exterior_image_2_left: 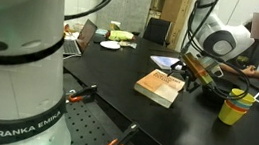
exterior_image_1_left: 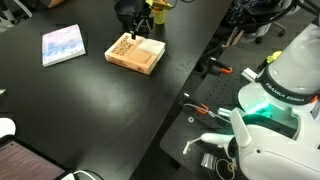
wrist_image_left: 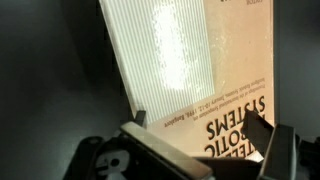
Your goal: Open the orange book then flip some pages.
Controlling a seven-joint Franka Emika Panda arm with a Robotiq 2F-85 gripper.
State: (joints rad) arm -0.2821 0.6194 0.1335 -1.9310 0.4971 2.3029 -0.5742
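1. We see the orange book (exterior_image_1_left: 135,54) lying closed and flat on the black table (exterior_image_1_left: 90,110), cover up, well apart from a thinner bluish book (exterior_image_1_left: 62,45); nothing is opened yet.
2. The jaws hang open over its short title end, fingers (wrist_image_left: 260,133) spread wide above the cover; we judge they are lining up to catch the cover's edge.
3. In the wrist view its long axis runs away from the jaws, leaning slightly left; the print reads upside down.

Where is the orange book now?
In an exterior view, the orange book lies on the black table, just below the gripper, near the bluish-white book.
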